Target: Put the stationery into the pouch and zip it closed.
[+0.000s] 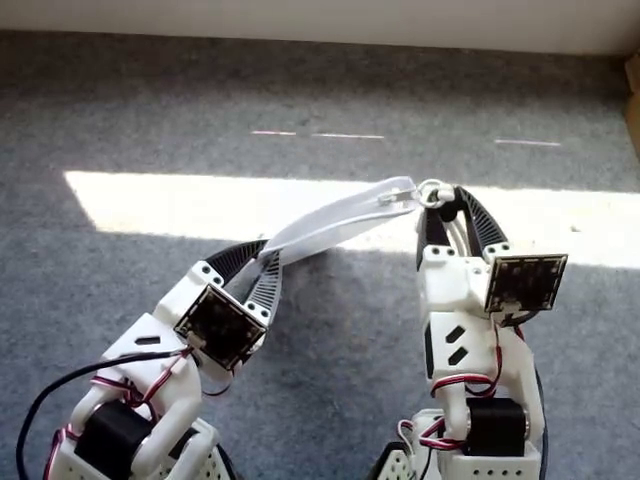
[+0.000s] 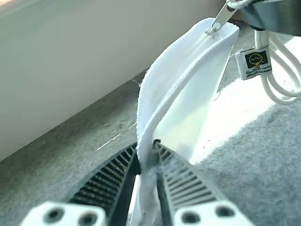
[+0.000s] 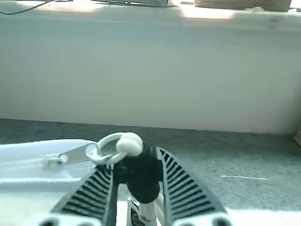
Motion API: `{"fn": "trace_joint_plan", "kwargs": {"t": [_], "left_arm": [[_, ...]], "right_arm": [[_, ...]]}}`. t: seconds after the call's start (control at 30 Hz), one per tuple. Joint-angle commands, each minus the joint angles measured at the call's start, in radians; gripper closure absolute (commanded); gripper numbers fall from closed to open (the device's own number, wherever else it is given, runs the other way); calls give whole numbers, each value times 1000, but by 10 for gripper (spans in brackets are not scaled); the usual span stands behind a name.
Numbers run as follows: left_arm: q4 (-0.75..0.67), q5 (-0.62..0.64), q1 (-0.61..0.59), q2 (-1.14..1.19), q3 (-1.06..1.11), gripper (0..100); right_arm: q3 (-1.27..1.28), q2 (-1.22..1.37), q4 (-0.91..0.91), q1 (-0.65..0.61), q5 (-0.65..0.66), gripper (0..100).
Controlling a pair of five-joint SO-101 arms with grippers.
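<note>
One white pouch (image 1: 330, 225) hangs in the air between two arms, stretched from one pair of fingers to the other above the grey, felt-like table (image 1: 150, 100). The left gripper (image 1: 268, 255) has its two black ribbed fingers (image 2: 113, 181) closed on one end of the pouch, the fabric edge pinched flat between them; in the left wrist view the pouch (image 2: 188, 94) rises away from the left gripper (image 2: 146, 148) with its single zip line running along the edge up to the far end. There one metal zipper pull (image 2: 221, 19) sits at the corner, and the zip teeth look joined along the stretch that shows. Just beyond that corner hang one small printed label (image 2: 256, 61) and one white cord loop (image 2: 277, 80). The right gripper (image 1: 447, 200) holds that end: in its own wrist view the fingers (image 3: 181, 188) are closed around a black lump (image 3: 141, 174) topped by one white knot (image 3: 129, 143), and the cord loop (image 3: 106, 150) passes from the knot through the zipper pull (image 3: 75, 153), which lies flat just outside the fingertips of the right gripper (image 3: 136, 155). The pouch (image 3: 28, 165) extends sideways from the pull. A band of sunlight (image 1: 150, 205) crosses the table beneath the pouch.
</note>
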Motion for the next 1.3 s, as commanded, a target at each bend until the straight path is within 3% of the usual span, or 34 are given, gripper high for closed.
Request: {"fn": "trace_joint_plan", "kwargs": {"t": [0.0, 0.53, 0.8, 1.27], "left_arm": [[11, 0, -76, -1, 10, 994], [12, 0, -76, -1, 10, 994], [12, 0, -76, -1, 10, 994], [12, 0, -76, -1, 10, 994]], "right_arm": [[-15, -21, -13, 76, -3, 992], [-15, -21, -13, 82, -3, 992], [-21, -21, -15, 174, -3, 992], [-21, -27, -15, 188, -3, 992]]}}
